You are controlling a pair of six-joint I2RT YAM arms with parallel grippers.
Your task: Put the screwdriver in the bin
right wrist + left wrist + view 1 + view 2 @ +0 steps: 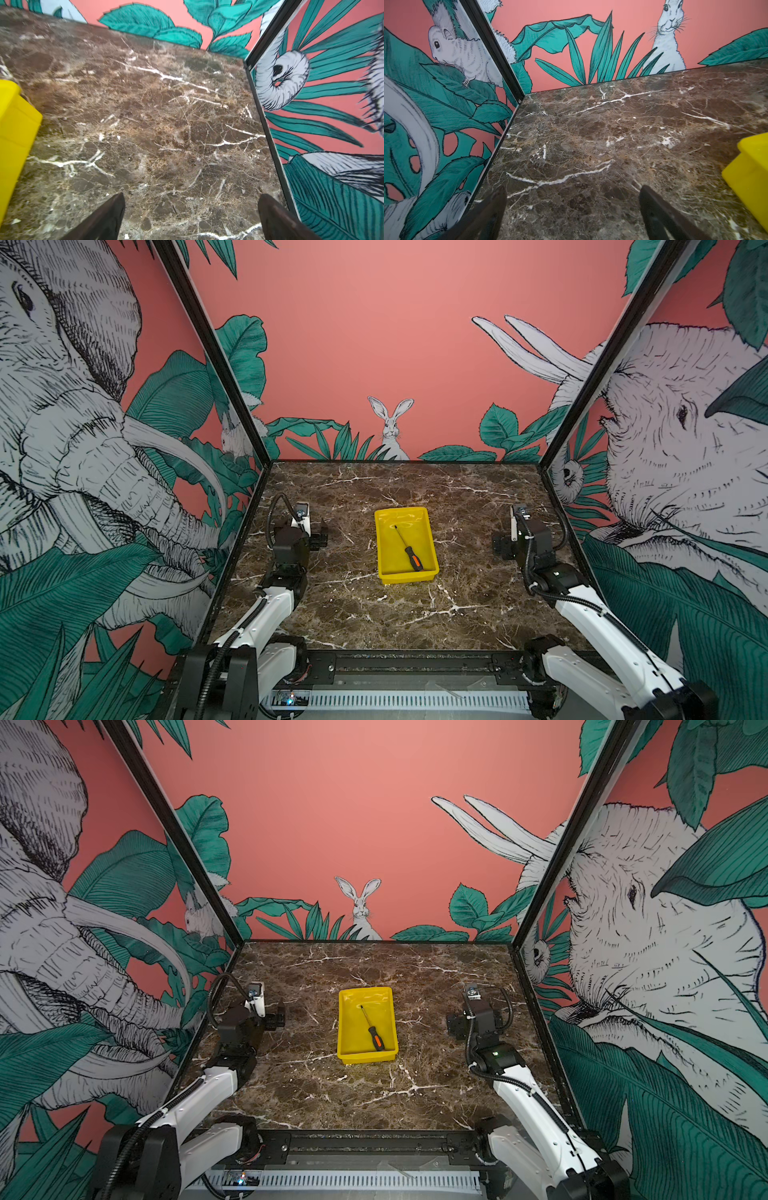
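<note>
The screwdriver [408, 548] lies inside the bin [377, 543], between and well apart from the left claw [573, 188] and right claw [192, 195], both spread and empty, so neither one is holding it.

The left gripper [573, 188] is hanging over the marble table [591, 128], jaws spread wide and empty, the yellow bin [749, 166] peeking in at the edge

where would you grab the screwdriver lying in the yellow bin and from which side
Grip the handle, the thickest part of the screwdriver, coming straight down from above. It lies flat and diagonal on the bin floor with the handle by the near wall, so the rim likely blocks a sideways approach; close across the handle's width.
</note>
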